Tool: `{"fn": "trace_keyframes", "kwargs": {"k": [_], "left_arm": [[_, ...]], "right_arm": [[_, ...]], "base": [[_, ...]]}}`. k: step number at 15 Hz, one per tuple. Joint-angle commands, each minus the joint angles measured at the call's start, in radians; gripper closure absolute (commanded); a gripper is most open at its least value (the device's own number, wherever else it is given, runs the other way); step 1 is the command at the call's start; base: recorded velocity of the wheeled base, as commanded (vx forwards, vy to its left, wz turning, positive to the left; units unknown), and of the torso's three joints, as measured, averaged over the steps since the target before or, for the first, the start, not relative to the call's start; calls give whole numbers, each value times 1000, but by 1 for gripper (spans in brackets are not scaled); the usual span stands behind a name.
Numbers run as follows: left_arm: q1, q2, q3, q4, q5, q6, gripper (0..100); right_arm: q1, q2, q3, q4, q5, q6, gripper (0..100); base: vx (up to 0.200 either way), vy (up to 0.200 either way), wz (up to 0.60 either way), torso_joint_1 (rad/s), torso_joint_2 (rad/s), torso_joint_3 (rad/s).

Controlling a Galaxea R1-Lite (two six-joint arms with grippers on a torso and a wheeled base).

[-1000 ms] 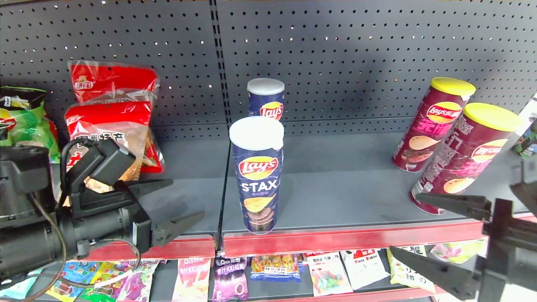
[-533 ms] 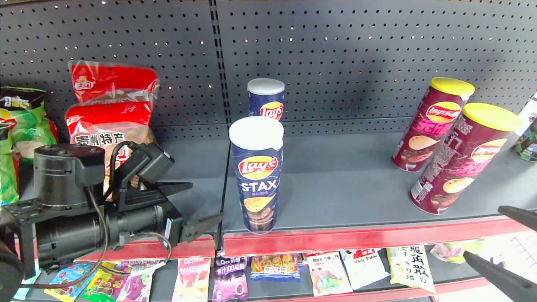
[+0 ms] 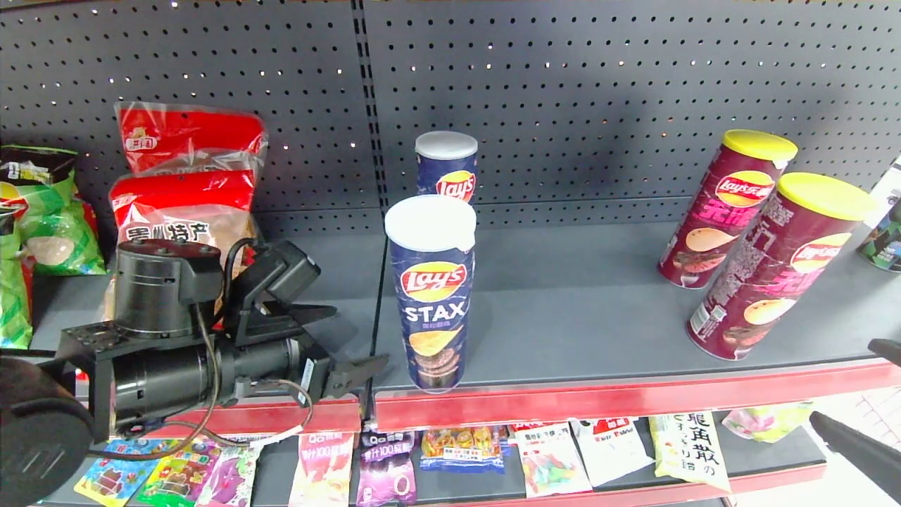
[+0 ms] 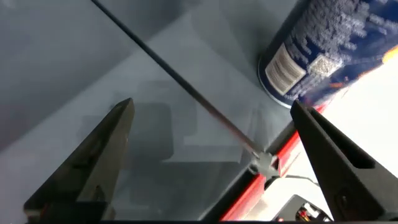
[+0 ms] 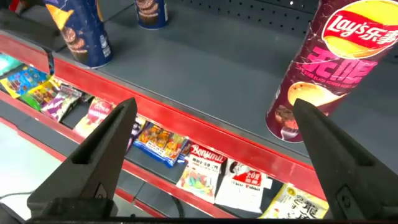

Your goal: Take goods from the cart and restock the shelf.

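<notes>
On the grey shelf (image 3: 563, 303) two blue chip cans stand upright: one at the front edge (image 3: 431, 296) and one behind it (image 3: 445, 165). Two maroon cans with yellow lids, a rear one (image 3: 725, 208) and a front one (image 3: 781, 267), lean at the right. My left gripper (image 3: 359, 338) is open and empty, level with the shelf's front lip just left of the front blue can (image 4: 317, 50). My right gripper (image 3: 841, 380) is open and empty, low at the right and in front of the shelf edge. From its wrist, the right gripper (image 5: 214, 106) faces the front maroon can (image 5: 329, 68).
Red snack bags (image 3: 186, 183) and green bags (image 3: 42, 211) fill the shelf's left end. The lower shelf (image 3: 774, 465) holds several small sachets. A pegboard wall backs the shelf. Bare shelf lies between the blue and maroon cans.
My left gripper has moved right along the shelf edge, closer to the front blue can. My right gripper has drawn back and right, mostly leaving the head view.
</notes>
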Motion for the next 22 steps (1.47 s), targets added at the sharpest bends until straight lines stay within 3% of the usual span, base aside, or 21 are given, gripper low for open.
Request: {"fn": "trace_keyframes", "kwargs": {"k": [1, 22], "left_arm": [[-5, 21, -15, 0, 0, 0, 0], [-26, 114, -119, -5, 0, 0, 0]], "right_arm": [[0, 1, -1, 0, 0, -1, 0], [-3, 7, -8, 0, -1, 0, 0]], "base": [[0, 0, 0, 0, 0, 0], [0, 0, 0, 0, 0, 0]]}}
